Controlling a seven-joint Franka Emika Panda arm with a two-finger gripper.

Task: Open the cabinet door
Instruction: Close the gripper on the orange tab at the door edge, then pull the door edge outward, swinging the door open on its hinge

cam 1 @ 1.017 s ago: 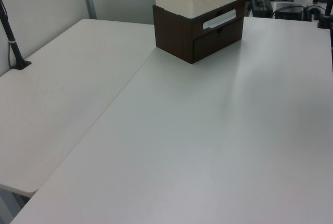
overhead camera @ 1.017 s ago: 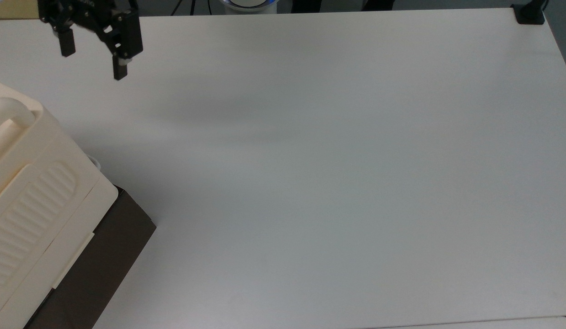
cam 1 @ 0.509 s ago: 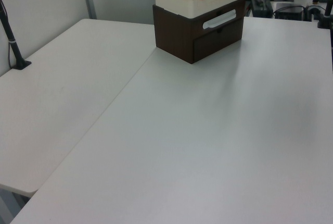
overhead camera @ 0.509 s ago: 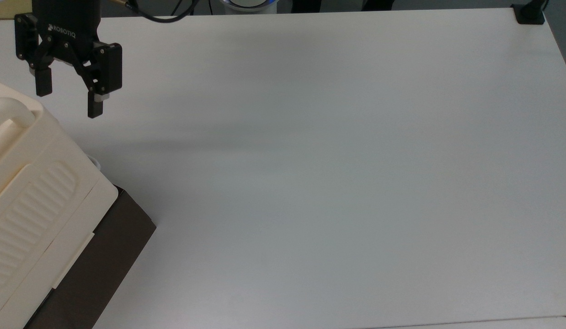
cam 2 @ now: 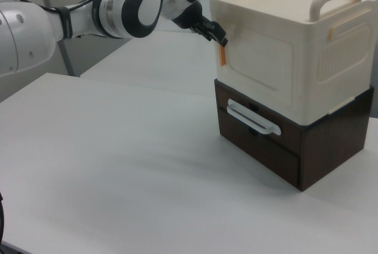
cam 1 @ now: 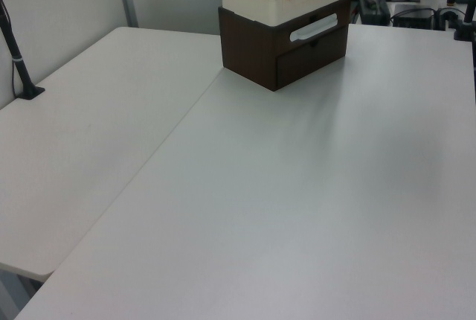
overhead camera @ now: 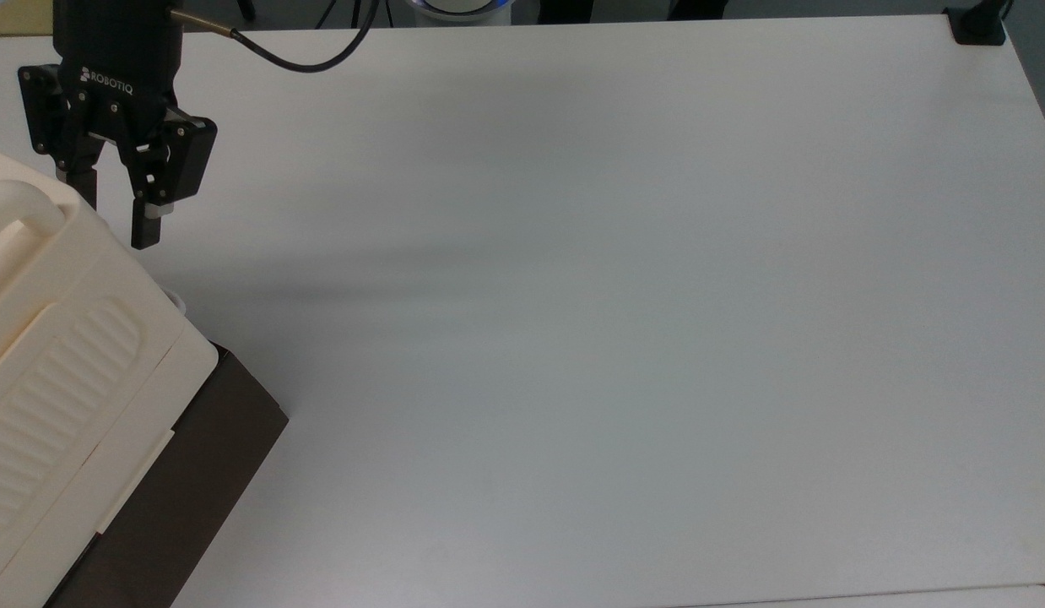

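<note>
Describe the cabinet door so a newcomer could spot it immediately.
Find the cream cabinet stacked on the dark brown drawer unit at the table's edge. The door is the flat recessed panel on the face above the drawer's white handle, with an orange tab at its edge near the tool. The neighbouring side panel is ribbed.
</note>
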